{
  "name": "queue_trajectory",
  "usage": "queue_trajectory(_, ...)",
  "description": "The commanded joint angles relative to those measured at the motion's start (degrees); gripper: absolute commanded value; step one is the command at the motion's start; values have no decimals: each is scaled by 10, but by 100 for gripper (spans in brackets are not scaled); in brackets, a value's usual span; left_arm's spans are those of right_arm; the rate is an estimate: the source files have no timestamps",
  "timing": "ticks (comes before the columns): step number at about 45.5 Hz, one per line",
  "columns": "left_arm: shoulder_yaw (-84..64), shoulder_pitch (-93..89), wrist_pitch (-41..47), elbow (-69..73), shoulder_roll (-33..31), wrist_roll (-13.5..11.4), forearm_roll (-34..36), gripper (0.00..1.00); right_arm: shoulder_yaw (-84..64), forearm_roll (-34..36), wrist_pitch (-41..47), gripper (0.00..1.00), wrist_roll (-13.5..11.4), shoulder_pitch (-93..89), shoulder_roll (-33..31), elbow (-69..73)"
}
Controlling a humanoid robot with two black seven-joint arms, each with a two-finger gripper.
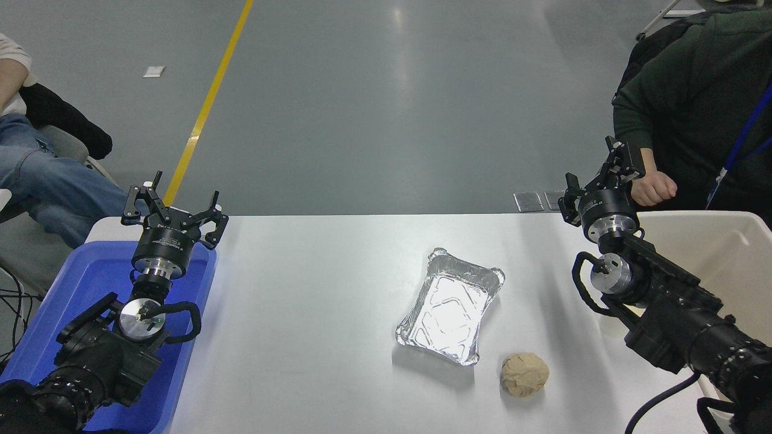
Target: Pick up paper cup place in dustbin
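Though no paper cup shows, it'd be light, crushable: pinch mid-wall gently; right gripper (594, 169) jaws spread, empty, by beige rectangular plastic dustbin (724, 253).

Foil tray (449, 305) mid-table, tan paper ball (525, 374) near it, blue tray (90, 283) far left

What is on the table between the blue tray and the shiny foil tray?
Nothing: in the head view, only bare white table lies between the blue tray and foil tray.

Crinkled shiny foil tray (451, 307), glossy white table (313, 313)
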Motion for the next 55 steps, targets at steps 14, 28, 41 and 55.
queue_trajectory(14,0,-1,0,0,1,0,1,99,-1,0,-1,100,0,0,-1,0)
queue_trajectory(28,1,-1,0,0,1,0,1,99,-1,0,1,100,0,1,1,9)
queue_trajectory(41,1,-1,0,0,1,0,1,99,-16,-5,-10,100,-2,11,-24,3)
queue_trajectory(55,1,0,0,0,1,0,1,99,-157,1,-11,100,-4,56,-109,17)
